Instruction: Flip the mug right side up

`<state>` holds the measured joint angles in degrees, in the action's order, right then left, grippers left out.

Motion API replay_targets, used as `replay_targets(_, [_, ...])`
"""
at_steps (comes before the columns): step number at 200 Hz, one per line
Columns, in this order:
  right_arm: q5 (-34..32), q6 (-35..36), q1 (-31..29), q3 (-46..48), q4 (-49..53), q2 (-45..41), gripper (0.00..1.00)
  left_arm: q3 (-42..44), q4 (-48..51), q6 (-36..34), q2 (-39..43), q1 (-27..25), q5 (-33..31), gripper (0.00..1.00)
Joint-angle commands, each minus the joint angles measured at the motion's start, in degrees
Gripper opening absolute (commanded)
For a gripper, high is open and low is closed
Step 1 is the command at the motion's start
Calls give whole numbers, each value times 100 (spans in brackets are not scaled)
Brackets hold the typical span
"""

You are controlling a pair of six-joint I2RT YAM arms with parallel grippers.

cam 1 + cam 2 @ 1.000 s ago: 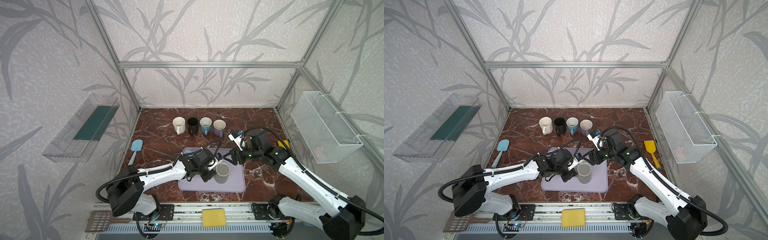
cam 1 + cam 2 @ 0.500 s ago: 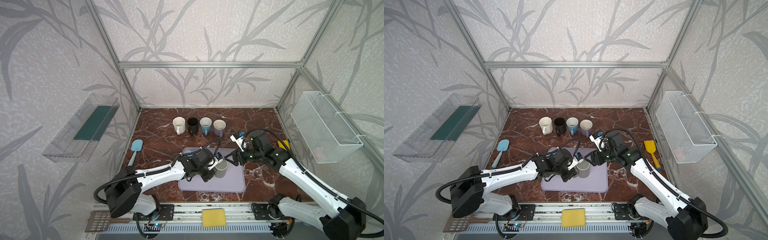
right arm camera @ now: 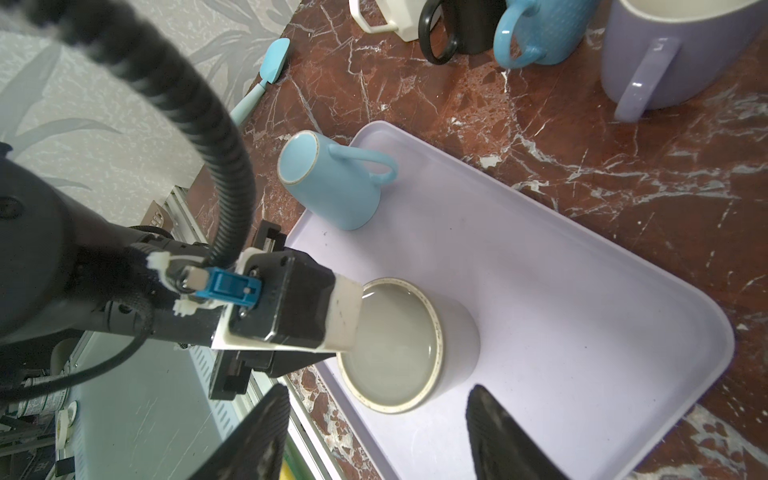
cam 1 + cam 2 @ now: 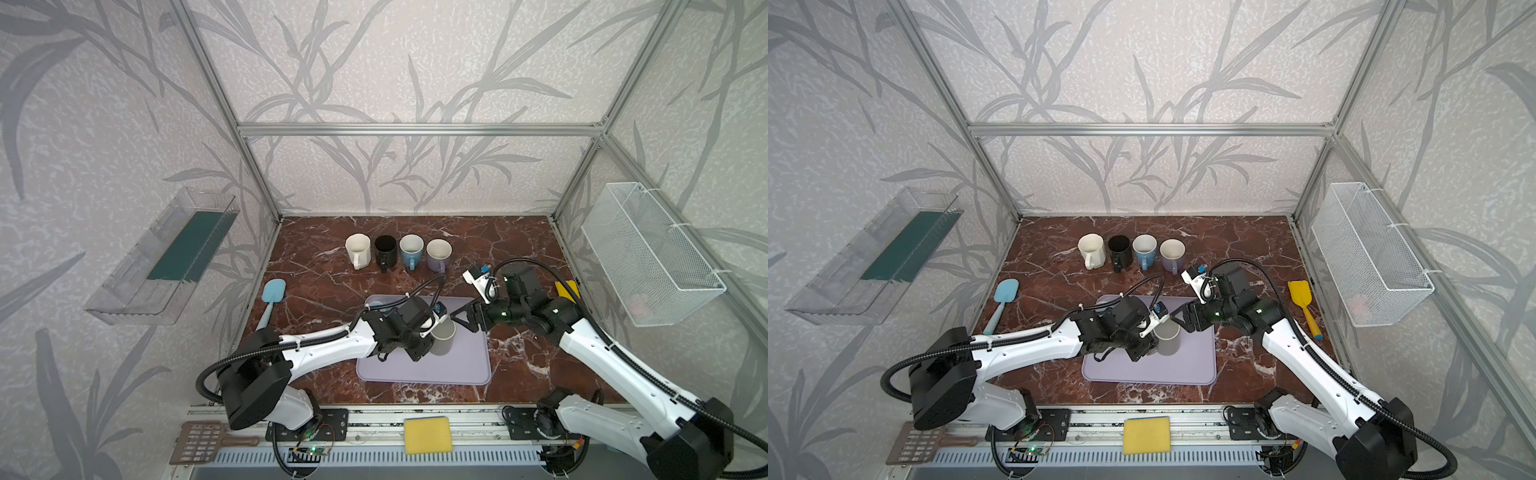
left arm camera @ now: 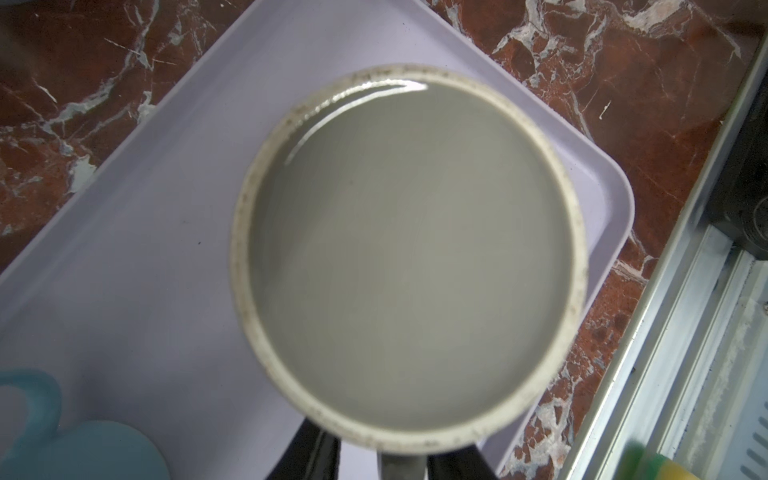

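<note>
Soft even light; glare streaks the grey mug (image 5: 407, 249), whose rim blurs.

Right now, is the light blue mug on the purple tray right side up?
No, the light blue ceramic mug sits base-up on the lavender tray.

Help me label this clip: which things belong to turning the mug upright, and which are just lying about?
Job: upside-down grey mug; lavender tray under it; light blue mug, also upside down on the tray, possibly next.

Lying about: row of four upright mugs; blue spatula; yellow spatula; yellow sponge; wire basket.
</note>
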<state>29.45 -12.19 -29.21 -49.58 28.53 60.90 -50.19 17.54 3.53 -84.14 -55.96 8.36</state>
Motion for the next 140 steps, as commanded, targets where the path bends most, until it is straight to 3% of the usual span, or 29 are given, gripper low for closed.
replay_targets(1, [26,-26,39,114,-51,-120,68,-178,-21,58,-77,-37,-177,35])
replay_targets(54, [34,-76,91,256,-121,-193,68,-289,80,95,-236,-62,-341,31])
replay_targets(140, [-52,-282,126,576,-393,-307,68,-531,235,217,-349,-72,-702,15])
